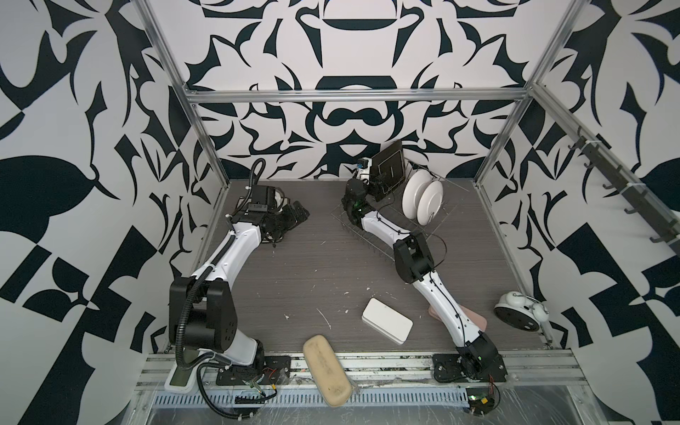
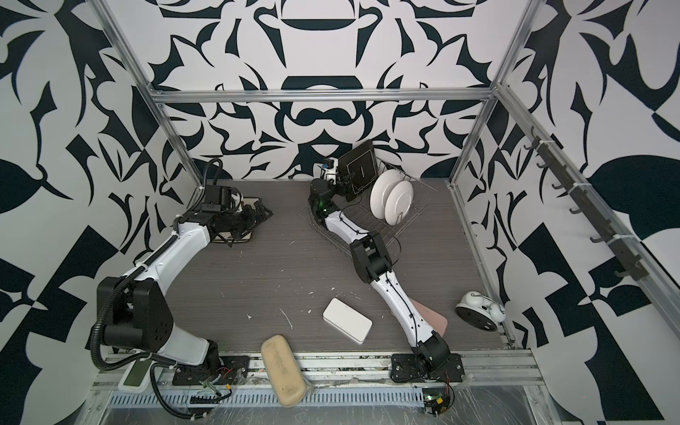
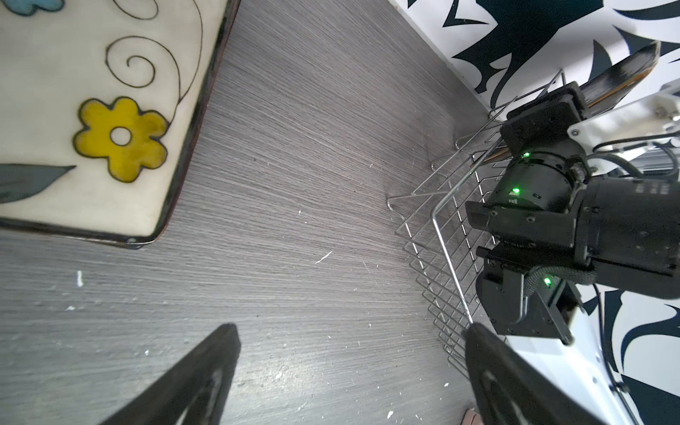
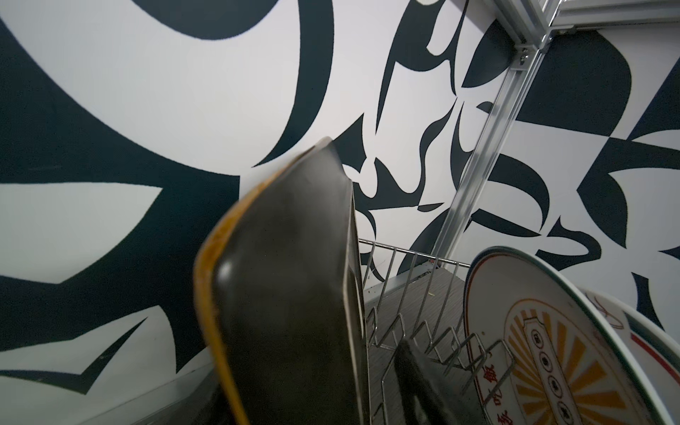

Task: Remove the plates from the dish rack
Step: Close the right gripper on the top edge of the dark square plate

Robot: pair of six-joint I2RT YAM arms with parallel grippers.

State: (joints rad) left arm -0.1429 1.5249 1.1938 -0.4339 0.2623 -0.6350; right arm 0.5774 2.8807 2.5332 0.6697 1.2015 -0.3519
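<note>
Black plate [image 1: 388, 163] is sitting between my right jaws, grip unclear; left jaws are hanging spread wide.

left arm [image 1: 235, 250] reaches far left, left gripper [image 3: 347, 331] jaws spread wide; right arm [image 1: 441, 294] stretches far, right gripper [image 1: 379, 183] jaws parted.

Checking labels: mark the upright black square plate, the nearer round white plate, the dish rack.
upright black square plate [image 1: 388, 165]: in a top view, its dark back.
nearer round white plate [image 1: 431, 202]: in a top view, disc centre.
dish rack [image 3: 449, 257]: left wrist view, rim wire.
</note>
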